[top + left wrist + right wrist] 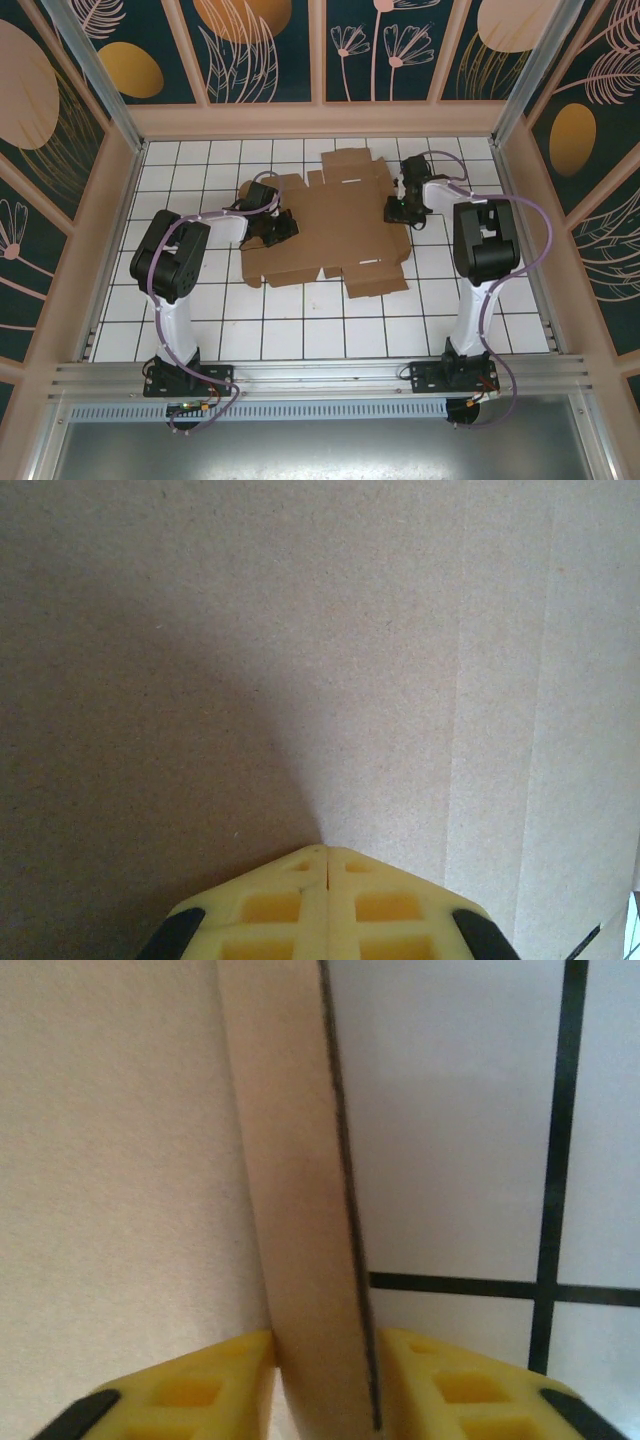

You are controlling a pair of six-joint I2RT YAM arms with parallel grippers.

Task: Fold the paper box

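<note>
The paper box (335, 225) lies as a large flat brown die-cut sheet in the middle of the white tiled table. My left gripper (285, 228) rests on the sheet's left part. Its yellow fingers (300, 905) are shut together with nothing between them, tips against the bare cardboard (300, 630). My right gripper (397, 208) is at the sheet's right edge. In the right wrist view a raised cardboard flap (295, 1160) stands edge-on between the parted fingers of the right gripper (325, 1338). It touches the left finger, with a thin gap to the right one.
The table (442, 308) is fenced by a low wooden rim, with patterned panels behind. Creases run down the cardboard on the right of the left wrist view. White tile with black grid lines (460, 1110) lies right of the flap.
</note>
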